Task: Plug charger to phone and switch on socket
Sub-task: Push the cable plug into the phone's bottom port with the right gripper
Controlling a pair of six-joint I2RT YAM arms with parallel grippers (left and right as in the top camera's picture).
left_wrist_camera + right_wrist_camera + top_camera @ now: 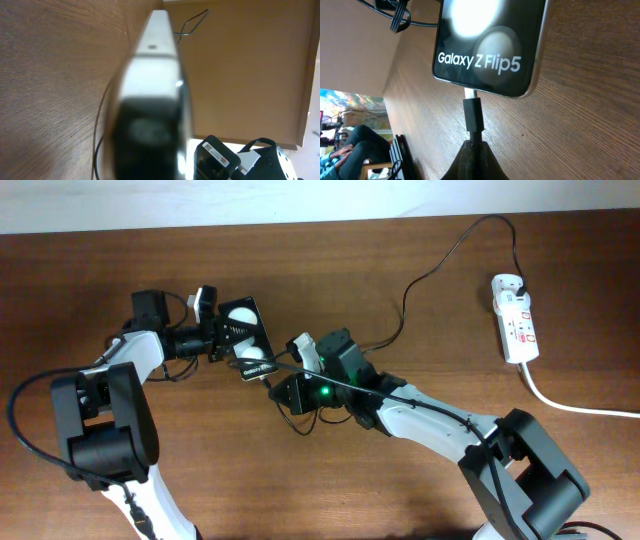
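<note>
**Connector tip at the phone's port end**

Left claw (222,332): gripping the one small black glossy rectangular phone (246,335), left of centre above the brown wooden table (80,270). The phone's long axis runs far-to-near, leaning slightly right. Its port end faces my other claw.

Right claw (472,152): pinching the connector tip (473,114) of the one long thin black charger cable (403,308). The tip is in line with the phone's long axis, metal end meeting the port edge.

Far right: one white elongated power strip (515,330) with red marks, long axis far-to-near. A black plug (520,283) sits at its far end, and one thick white cord (580,408) leaves its near end.
</note>
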